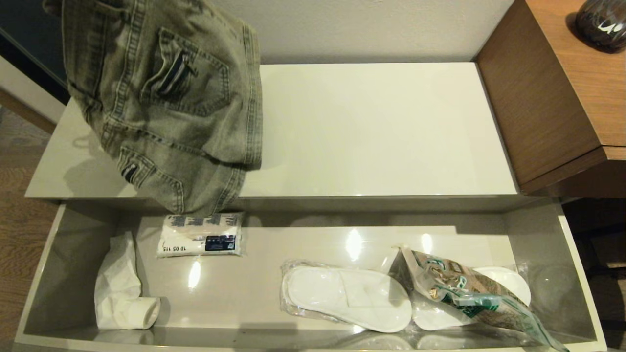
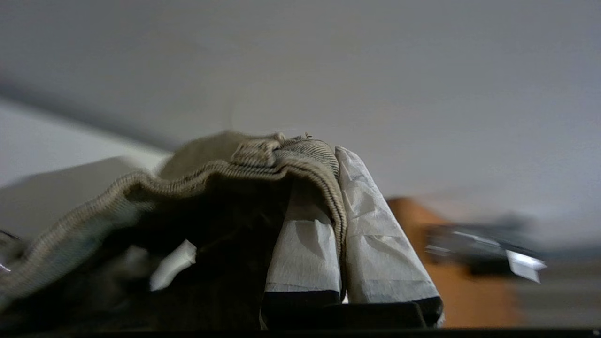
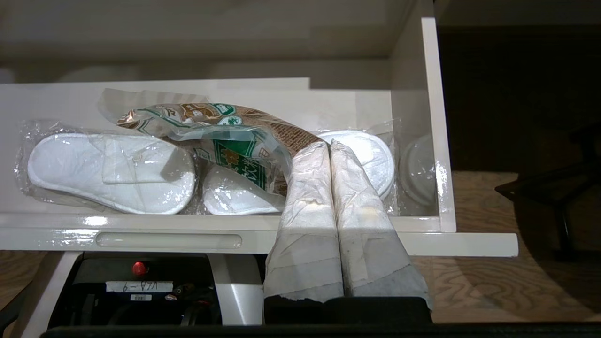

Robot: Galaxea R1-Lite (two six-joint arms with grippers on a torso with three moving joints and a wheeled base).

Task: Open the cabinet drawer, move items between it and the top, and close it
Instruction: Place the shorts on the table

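Observation:
The faded grey-green denim garment (image 1: 171,107) hangs in the air over the left end of the cream cabinet top (image 1: 371,132). Its lower edge dangles just above the open drawer (image 1: 313,230). My left gripper (image 2: 335,155) is shut on the denim's stitched hem (image 2: 141,188); it lies outside the head view. The clear food bag (image 1: 464,288) with a green band lies in the drawer's right part, on top of a slipper. My right gripper (image 3: 330,145) is shut with nothing in it, in front of the drawer's front panel (image 3: 169,240), its tips pointing toward the food bag (image 3: 220,136).
Plastic-wrapped white slippers (image 1: 347,298) lie mid-drawer, a white-and-blue tissue pack (image 1: 200,234) at the back left, and a crumpled white cloth (image 1: 120,288) at the far left. The taller brown desk (image 1: 562,88) borders the top on the right, with a dark object (image 1: 601,22) on it.

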